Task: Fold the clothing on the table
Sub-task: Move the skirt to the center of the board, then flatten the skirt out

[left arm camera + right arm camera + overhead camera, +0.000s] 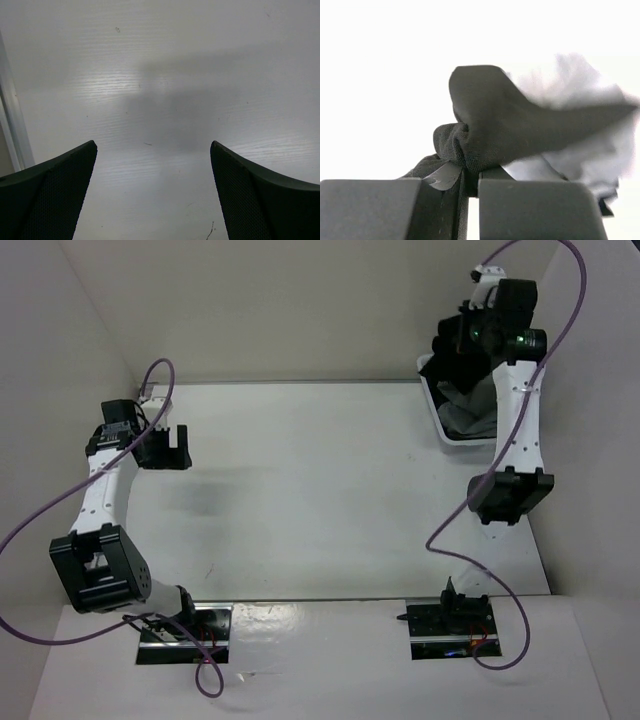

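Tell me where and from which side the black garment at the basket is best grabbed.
Probably a raised, bunched fold, taken from above: the clothing is soft and crumpled, and the walls of the basket would block a side approach. The right gripper is shut on just such a fold.

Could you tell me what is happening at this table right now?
The right gripper is shut on a bunch of the black clothing, over the white basket at the far right corner of the table. A grey garment lies in that basket. The left gripper hangs open over the table's left side, holding nothing. No folding has begun yet.
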Robot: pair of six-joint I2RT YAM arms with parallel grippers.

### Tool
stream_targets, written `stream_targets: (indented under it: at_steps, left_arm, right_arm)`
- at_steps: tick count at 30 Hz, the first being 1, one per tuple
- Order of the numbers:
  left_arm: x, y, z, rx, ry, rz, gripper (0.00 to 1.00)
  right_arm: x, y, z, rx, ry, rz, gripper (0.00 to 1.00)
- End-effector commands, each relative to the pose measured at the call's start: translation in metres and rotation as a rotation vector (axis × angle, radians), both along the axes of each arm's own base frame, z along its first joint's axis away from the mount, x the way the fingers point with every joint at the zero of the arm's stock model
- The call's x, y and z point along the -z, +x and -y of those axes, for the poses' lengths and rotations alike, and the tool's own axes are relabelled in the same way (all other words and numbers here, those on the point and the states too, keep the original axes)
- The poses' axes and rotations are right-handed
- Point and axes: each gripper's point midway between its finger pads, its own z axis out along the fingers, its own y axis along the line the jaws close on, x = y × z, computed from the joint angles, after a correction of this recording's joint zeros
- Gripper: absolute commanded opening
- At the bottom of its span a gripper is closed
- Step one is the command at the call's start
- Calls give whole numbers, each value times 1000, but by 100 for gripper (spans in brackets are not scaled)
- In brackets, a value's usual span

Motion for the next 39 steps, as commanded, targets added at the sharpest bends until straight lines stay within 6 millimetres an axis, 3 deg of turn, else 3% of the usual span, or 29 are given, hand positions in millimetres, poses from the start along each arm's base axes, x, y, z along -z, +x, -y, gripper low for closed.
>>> stream_targets:
  at_steps: [1,3,4,5,6,7,9,10,12,13,15,16,21,25,27,29,32,33,35,36,37,38,39]
  left_arm:
    - [-28,0,4,46,14,97,100]
    - [-28,-2,5,53,21,99,100]
    - [-28,-7,6,53,20,96,100]
    - [-32,-8,9,62,13,110,100]
    - [-30,-13,13,81,5,111,100]
    - [-29,-16,14,81,6,112,100]
    - [-31,-21,20,118,-1,123,100]
    - [-36,-25,23,125,-6,134,100]
    - [-32,-33,33,173,-9,132,100]
    - [-30,-36,39,199,-16,121,100]
    - [-25,-42,50,241,-36,110,100]
    - [-20,-50,57,263,-49,86,100]
    - [-17,-63,72,333,-52,58,100]
    - [-26,-70,86,377,-78,83,100]
    - [-32,-68,91,399,-77,114,100]
    - [-37,-63,105,423,-101,140,100]
    - [-34,-52,119,462,-147,126,100]
    - [-22,-45,125,464,-172,79,100]
    - [-22,-28,132,471,-190,64,96]
    - [-8,-15,135,465,-211,18,94]
    - [-16,-1,141,459,-237,31,92]
    - [-4,3,147,449,-260,-5,90]
    - [2,25,149,400,-298,-20,88]
  right_arm:
    - [-93,-70,-129,-340,-33,187,0]
    - [-81,-92,-164,-437,-54,140,16]
    - [-74,-104,-181,-498,-62,120,36]
    - [-58,-125,-206,-606,-93,83,63]
    - [-29,-138,-219,-669,-103,4,98]
    - [-17,-143,-222,-668,-117,-24,98]
    - [-12,-147,-218,-650,-146,-7,98]
    - [18,-143,-204,-583,-194,-70,98]
    - [23,-138,-188,-492,-237,-34,98]
    - [56,-141,-173,-436,-284,-104,98]
    - [72,-145,-158,-392,-292,-133,98]
    - [99,-152,-156,-394,-292,-194,98]
    - [144,-178,-156,-430,-264,-317,98]
    - [157,-192,-173,-515,-186,-383,98]
    - [150,-200,-192,-613,-111,-390,98]
    - [146,-196,-203,-659,-81,-389,98]
    - [154,-184,-203,-645,-94,-408,98]
    - [155,-179,-198,-618,-119,-409,98]
    - [156,-177,-193,-592,-143,-410,98]
    - [156,-179,-189,-581,-154,-408,98]
    - [152,-178,-184,-560,-172,-397,98]
    - [152,-181,-181,-551,-181,-397,98]
    - [147,-186,-178,-549,-193,-382,98]
